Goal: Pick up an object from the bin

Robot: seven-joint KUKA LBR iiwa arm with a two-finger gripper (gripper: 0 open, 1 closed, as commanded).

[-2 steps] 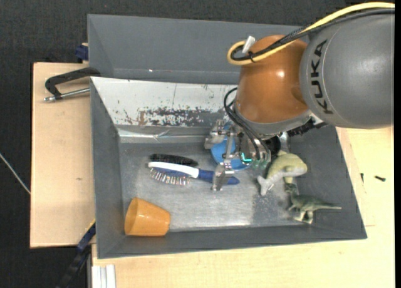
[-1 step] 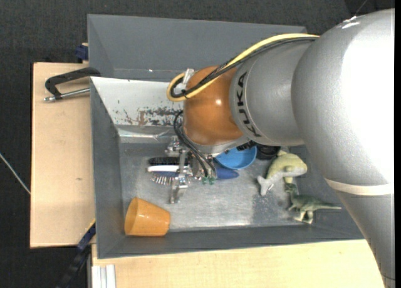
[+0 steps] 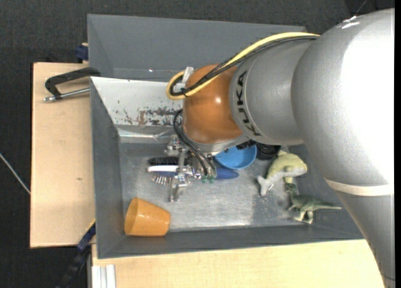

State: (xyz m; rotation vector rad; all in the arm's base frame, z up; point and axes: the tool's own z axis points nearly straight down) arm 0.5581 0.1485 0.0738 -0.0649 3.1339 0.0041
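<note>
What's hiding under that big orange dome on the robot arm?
Beneath the orange dome a blue round thing pokes out, beside the gripper. Its rest is covered, so what it is stays unclear.

We see a bulky silver-grey arm [image 3: 326,86] of smooth rounded segments, black KUKA lettering [image 3: 240,102] on its side near the wrist, a glossy orange cover [image 3: 210,108] past that, a yellow cable [image 3: 269,41] looping along the top, a bare-metal tool [image 3: 180,173] at the tip
</note>
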